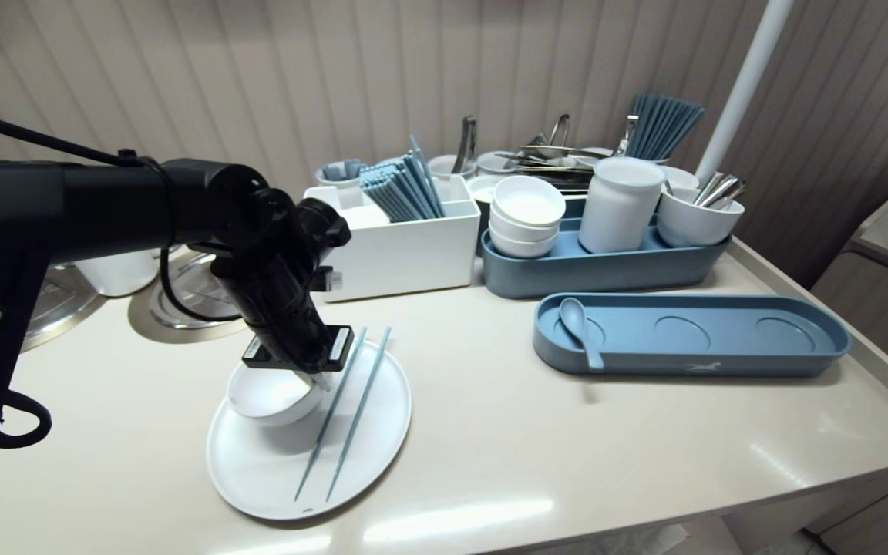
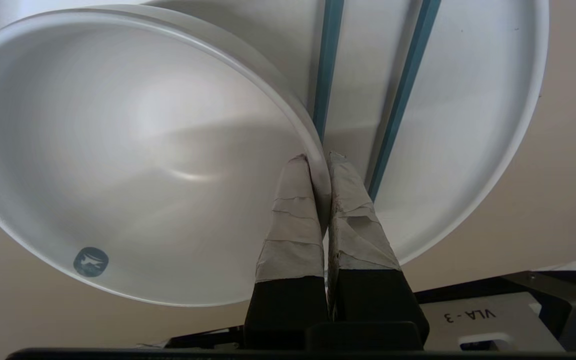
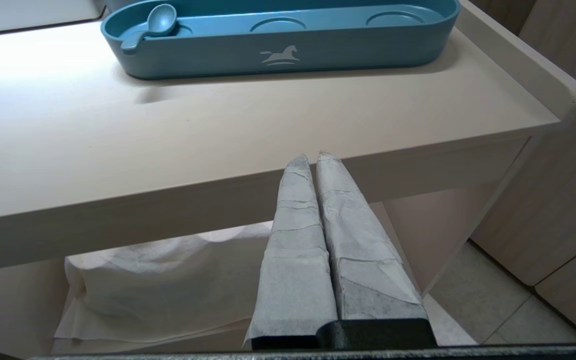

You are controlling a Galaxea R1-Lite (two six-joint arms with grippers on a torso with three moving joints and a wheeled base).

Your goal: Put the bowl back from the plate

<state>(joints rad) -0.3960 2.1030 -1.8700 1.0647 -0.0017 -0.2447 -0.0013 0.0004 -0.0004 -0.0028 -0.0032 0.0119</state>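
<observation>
Bowl [image 1: 268, 397] is seated on the plate's [image 1: 259, 482] far-left part. The rim on the chopsticks' [image 1: 348, 416] side is gripped by the left gripper [image 2: 320, 159] from above, jaws clamped across it, one finger inside and one outside. The right gripper [image 3: 313, 157] is held well apart, in front of the worktop [image 1: 567, 455] edge, jaws together.

"VLA-3" on grey wrist plate [image 2: 478, 316], horse logo on blue tray [image 3: 318, 55], horse emblem inside bowl [image 2: 118, 150]

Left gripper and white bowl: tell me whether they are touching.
Touching. The left wrist view shows the left gripper shut on the rim of the white bowl, one finger inside it, one outside.
</observation>
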